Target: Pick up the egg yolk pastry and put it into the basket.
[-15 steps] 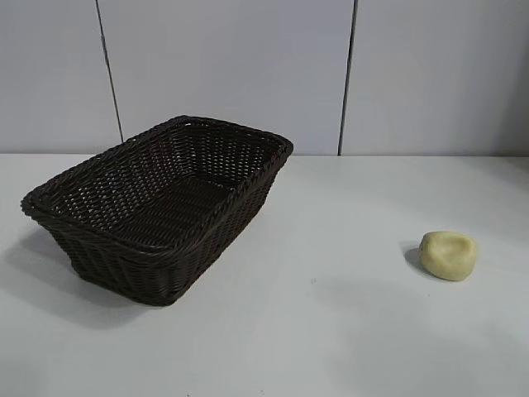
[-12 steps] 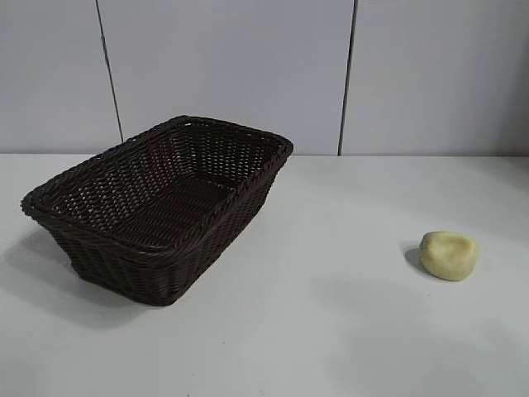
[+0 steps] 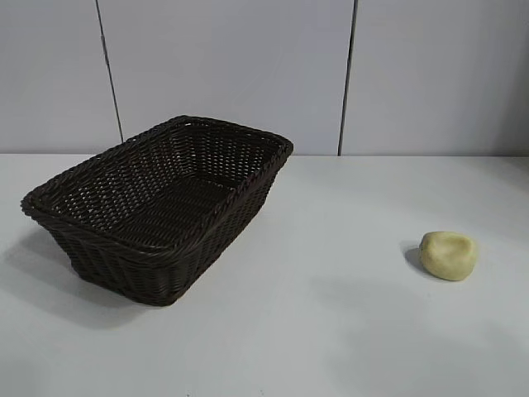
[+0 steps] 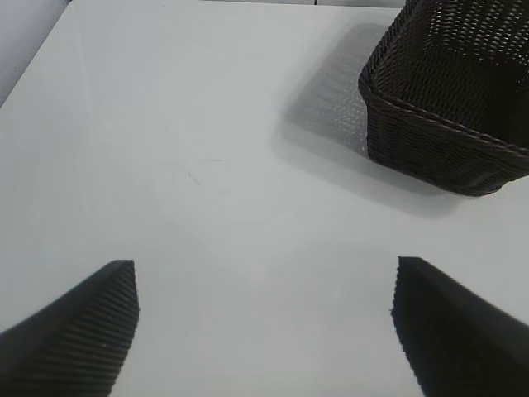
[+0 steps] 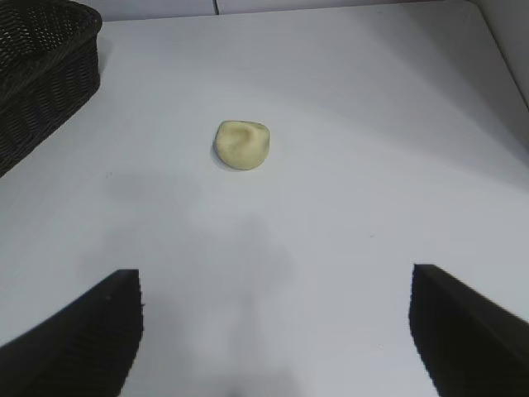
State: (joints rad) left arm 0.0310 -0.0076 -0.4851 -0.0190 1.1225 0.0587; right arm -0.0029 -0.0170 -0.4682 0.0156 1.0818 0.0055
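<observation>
Egg yolk pastry [image 5: 242, 145]: on bare table [image 3: 331, 331], ahead of right gripper [image 5: 277, 331], well apart from basket [image 3: 157, 207]. Right gripper: spread wide, empty. Left gripper [image 4: 264, 327]: wide, empty, facing table beside basket. Recommended: descend centred over lump, close gently to avoid squashing soft dough, then carry above braided rim.

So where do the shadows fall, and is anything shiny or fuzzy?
Exterior view: the basket casts a soft shadow on the table at its left, the egg yolk pastry a small one at its left. Left wrist view: a basket shadow too. Right wrist view: faint grey patches near the pastry. No glare; only the gripper fingers blurred in both wrist views.
</observation>
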